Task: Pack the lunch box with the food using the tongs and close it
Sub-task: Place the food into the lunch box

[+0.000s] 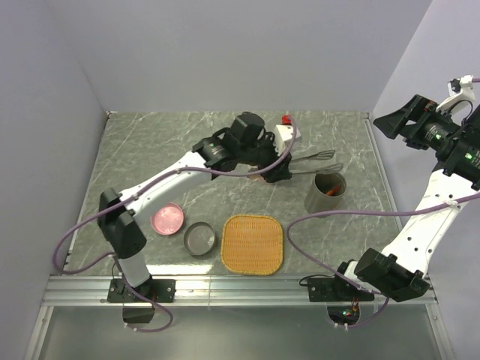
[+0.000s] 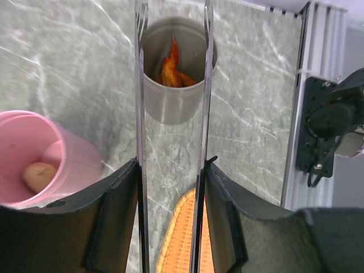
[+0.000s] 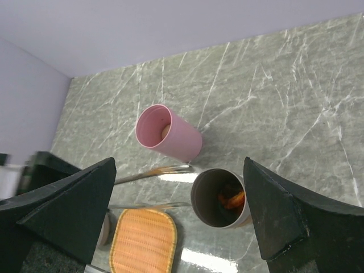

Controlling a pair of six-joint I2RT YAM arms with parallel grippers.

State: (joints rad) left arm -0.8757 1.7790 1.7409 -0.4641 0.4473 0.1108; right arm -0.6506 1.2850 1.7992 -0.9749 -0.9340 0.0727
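Left pincer [image 1: 289, 171], top view: clamped on tongs [image 1: 319, 159], whose tips lie just behind the grey cup [image 1: 326, 193]. Right pincer [image 1: 396, 120]: raised, well right of the grey cup. Pink dish [image 1: 167, 218], grey dish [image 1: 200, 238], woven tray [image 1: 253, 244]: on the desk [image 1: 150, 150], left of the grey cup.

Left wrist view: tongs arms touch both fingers [image 2: 114, 216] and flank the grey cup's mouth; brown-orange bits [image 2: 170, 71] inside. Pink cup [image 2: 40, 159], left of the grey cup, holds a pale beige ball [image 2: 38, 175].

Right wrist view: jaws wide, empty. Tongs just left of the grey cup.

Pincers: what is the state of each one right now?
Left pincer: closed on the tongs.
Right pincer: open, holding nothing.
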